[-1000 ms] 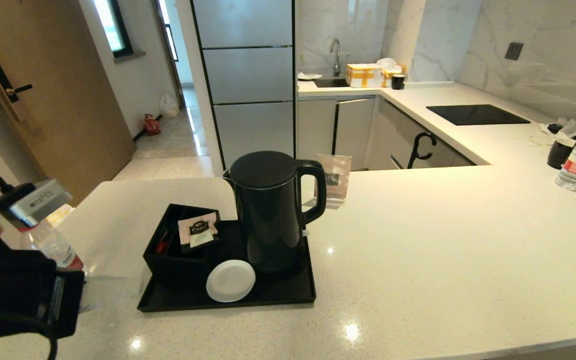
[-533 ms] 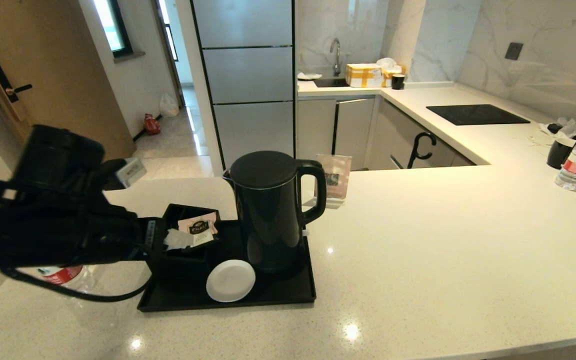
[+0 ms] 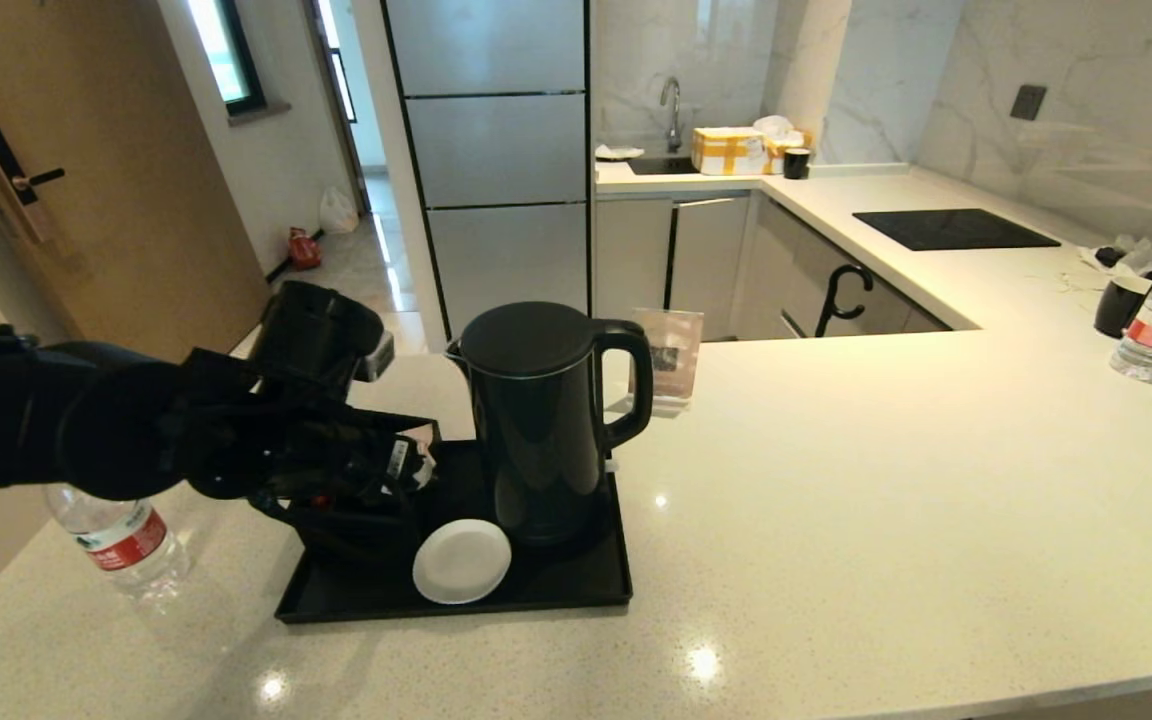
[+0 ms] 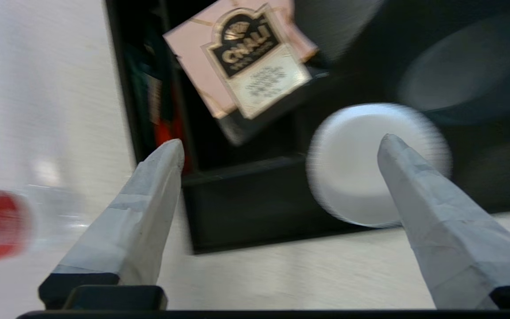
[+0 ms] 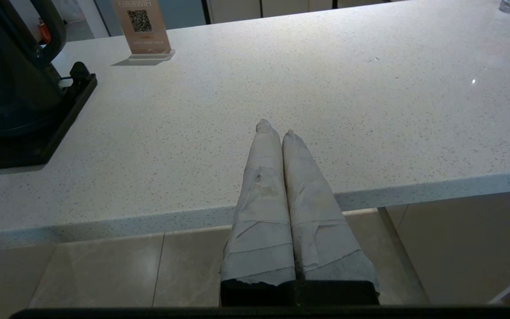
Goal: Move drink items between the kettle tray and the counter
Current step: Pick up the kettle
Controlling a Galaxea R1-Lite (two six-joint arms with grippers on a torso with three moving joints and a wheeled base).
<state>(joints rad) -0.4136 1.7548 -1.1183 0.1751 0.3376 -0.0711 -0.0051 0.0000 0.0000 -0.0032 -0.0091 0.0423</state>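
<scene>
So the left gripper [image 4: 281,148] is hovering over the left end of the kettle tray [image 3: 576,595], fingers spread wide with nothing in them. The water bottle [image 3: 121,540] stands on the counter [image 3: 886,480] just left of the tray. The kettle [image 3: 541,420] sits on the tray. The right gripper [image 5: 275,128] is pinched together at the counter's near edge.

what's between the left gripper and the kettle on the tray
Nothing solid that shows. The left gripper is open, over the kettle tray above the divided box and white disc. The kettle stands just beyond on its base, the gap bare. The right gripper is shut at the counter edge.
</scene>
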